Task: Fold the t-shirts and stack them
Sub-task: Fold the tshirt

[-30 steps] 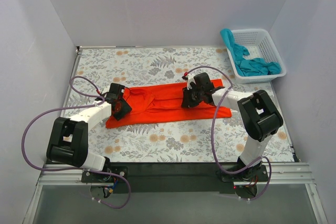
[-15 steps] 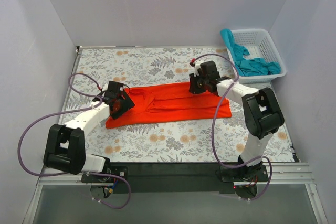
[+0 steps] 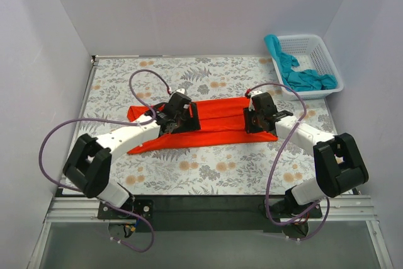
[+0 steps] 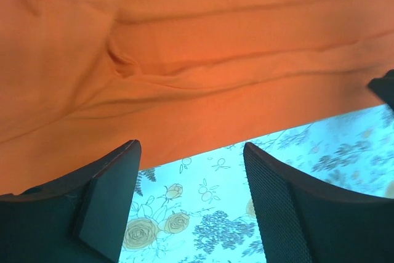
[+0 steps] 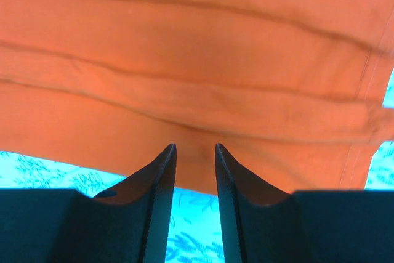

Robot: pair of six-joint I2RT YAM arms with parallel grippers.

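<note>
The orange-red t-shirt [image 3: 220,131] lies on the table folded into a long strip running left to right. My left gripper [image 3: 182,116] hovers over the strip's left half. In its wrist view its jaws stand wide open with nothing between them, at the near edge of the orange-red t-shirt [image 4: 203,66]. My right gripper [image 3: 255,118] is over the strip's right end. Its fingers [image 5: 161,177] are narrowly apart and empty, tips at the near edge of the orange-red t-shirt [image 5: 197,84]. The teal t-shirt [image 3: 302,79] lies bunched in the white basket [image 3: 327,55].
The basket stands at the far right corner against the wall, with teal cloth hanging over its left rim. The floral tablecloth [image 3: 208,174] shows in front of the strip. Purple cables loop from both arms above the table.
The left gripper has moved right from the strip's left end toward its middle and has opened. The right gripper has moved to the strip's right end, and its jaws have parted a little.
</note>
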